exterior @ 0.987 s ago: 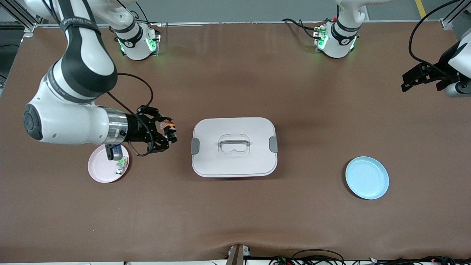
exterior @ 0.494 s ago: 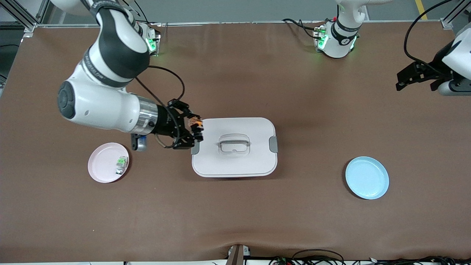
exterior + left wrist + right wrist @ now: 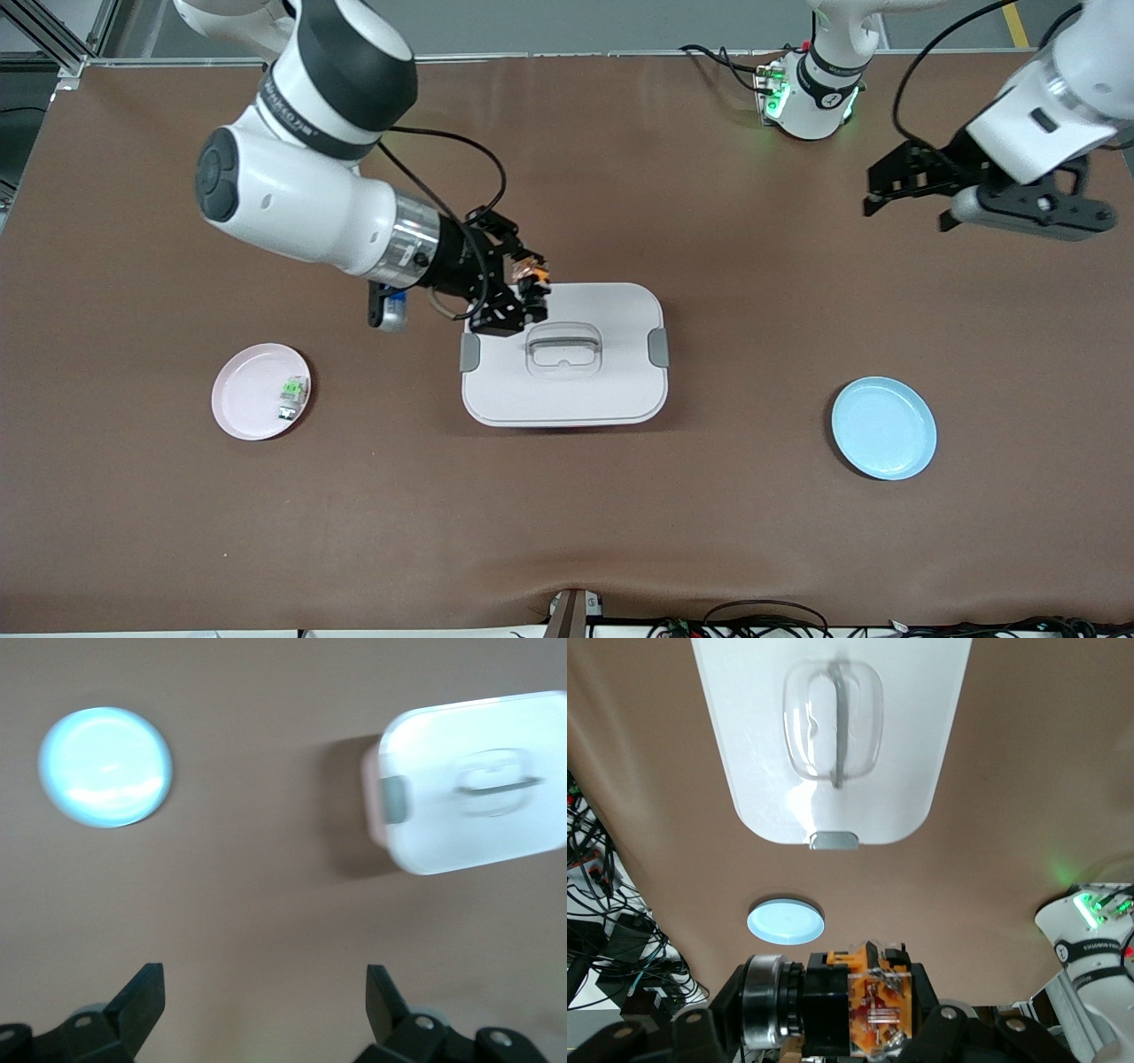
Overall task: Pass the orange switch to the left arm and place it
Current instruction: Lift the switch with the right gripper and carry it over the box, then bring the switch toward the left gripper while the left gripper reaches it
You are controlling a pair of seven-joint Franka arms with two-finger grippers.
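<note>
My right gripper is shut on the orange switch, a small black and orange part, and holds it over the edge of the white box toward the right arm's end. In the right wrist view the switch sits between the jaws, with the box and its grey handle below. My left gripper is open and empty, up over bare table near the left arm's end. In the left wrist view its black fingertips stand wide apart, and the box shows off to one side.
A pink plate with a green-and-silver small switch lies toward the right arm's end. A blue plate lies toward the left arm's end, also in the left wrist view and right wrist view. Both arm bases stand along the table's top edge.
My right gripper has carried the orange switch from beside the pink plate to over the box's edge. My left arm has swung in toward the table's middle.
</note>
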